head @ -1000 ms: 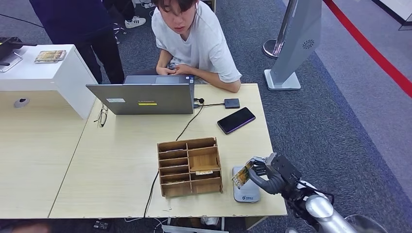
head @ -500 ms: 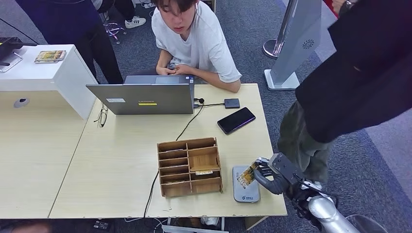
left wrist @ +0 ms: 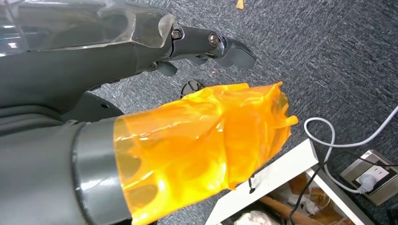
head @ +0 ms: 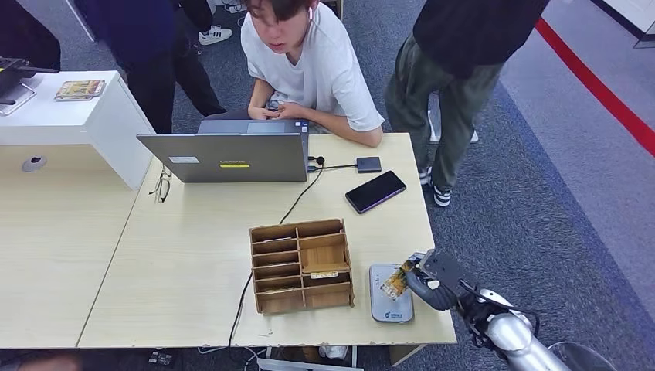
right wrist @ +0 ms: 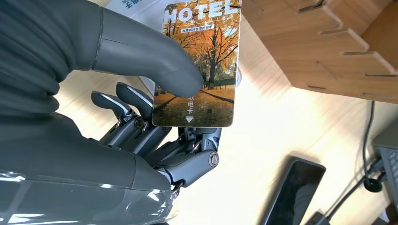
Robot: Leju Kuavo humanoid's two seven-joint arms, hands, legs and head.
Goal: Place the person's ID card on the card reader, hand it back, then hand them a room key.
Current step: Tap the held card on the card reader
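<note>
My right hand (head: 429, 281) hovers at the table's front right corner, beside the grey card reader (head: 389, 303). Thumb and fingers pinch a card (head: 396, 279) printed with autumn trees and the word HOTEL, held tilted over the reader's edge. The right wrist view shows the card (right wrist: 202, 61) upright under my thumb, the white reader (right wrist: 136, 5) behind it and the right hand (right wrist: 141, 117) around it. My left hand (left wrist: 197, 108) hangs over the carpet, its thumb wrapped in orange film, its dark fingers (left wrist: 211, 43) stretched out and holding nothing.
A wooden slotted organizer (head: 301, 264) stands left of the reader. Farther back lie a phone (head: 375, 191), a small black box (head: 368, 164) and an open laptop (head: 232, 154). One person (head: 309, 62) sits behind the table; another (head: 456, 77) walks past its right end.
The person in the dark top has walked from the right foreground to behind the table's right end. My right hand with the card has shifted slightly to the right.
</note>
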